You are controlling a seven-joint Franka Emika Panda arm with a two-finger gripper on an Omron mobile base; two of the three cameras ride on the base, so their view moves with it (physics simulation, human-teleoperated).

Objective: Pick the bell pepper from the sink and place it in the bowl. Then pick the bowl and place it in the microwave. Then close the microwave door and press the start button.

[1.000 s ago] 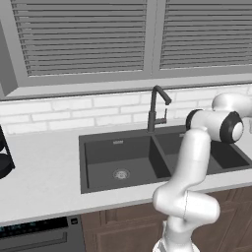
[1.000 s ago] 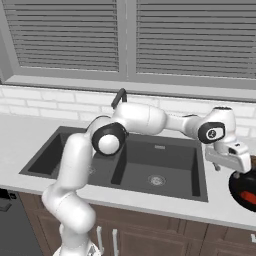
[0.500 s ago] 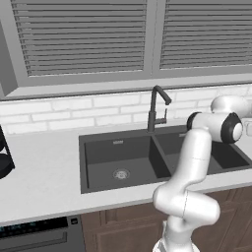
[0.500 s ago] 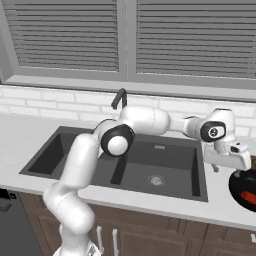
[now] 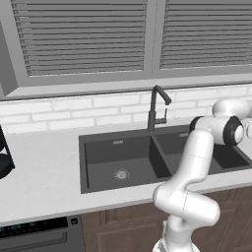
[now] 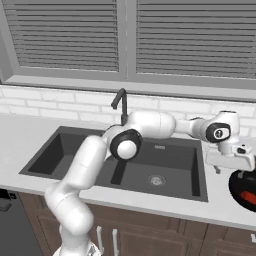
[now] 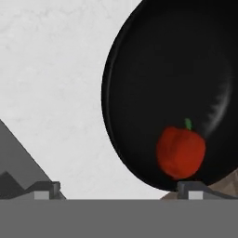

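The pale desk (image 6: 30, 135) runs wide beneath me, carrying everything here, with a white brick wall (image 5: 74, 110) and a slatted window (image 6: 125, 35) behind it. Sunk into the desk is the sink (image 6: 75, 150), a dark grey double basin well off to one side of my fingers (image 7: 118, 186); its tall dark faucet (image 5: 155, 106) rises at the back edge between the two basins, and a round drain (image 6: 156, 179) shows in the basin nearer to me. My white arm (image 6: 150, 125) stretches across the sink and out over the desk on its far side.

There, directly under my hand, sits the bowl (image 7: 176, 60), black, round and shallow, resting on the pale desk beside the sink. In the right base view I see only a part of it at the picture's edge, just below my hand.

The bell pepper (image 7: 181, 151) lies inside the bowl, glossy red with its small green stem showing, near the rim closest to my fingers. It is apart from my tips: nothing is between them.

My fingers are spread wide, one tip above the bare desk and the other at the bowl's near rim, holding nothing.
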